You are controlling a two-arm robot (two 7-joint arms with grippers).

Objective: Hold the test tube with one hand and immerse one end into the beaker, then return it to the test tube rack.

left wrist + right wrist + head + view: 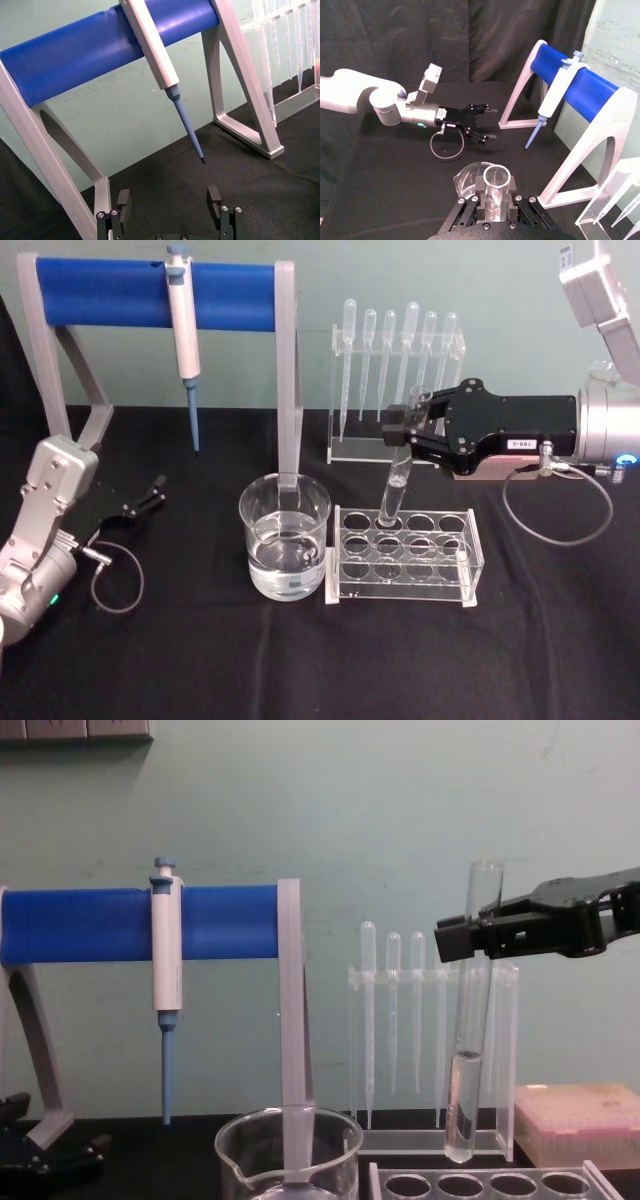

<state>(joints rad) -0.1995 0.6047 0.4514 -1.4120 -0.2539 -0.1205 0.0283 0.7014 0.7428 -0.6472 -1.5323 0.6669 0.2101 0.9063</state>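
Observation:
The test tube [396, 480] hangs nearly upright with a little clear liquid at its bottom. My right gripper [411, 426] is shut on it just below its rim. In the chest view the test tube [468, 1060] has its round end a little above the rack's holes, with the right gripper [472, 935] coming in from the right. The right wrist view looks down on the tube's rim [497, 179] between the black fingers [480, 189]. The beaker [285, 538], part full of clear liquid, stands left of the rack, also beaker [290, 1148]. My left gripper [150, 492] rests open at the far left.
A clear tube rack [404, 554] with round holes stands right of the beaker. Behind are a blue-barred stand [150, 292] holding a white-and-blue pipettor [184, 345] and a clear holder of plastic pipettes [398, 360]. A pink box [580, 1120] sits at the right.

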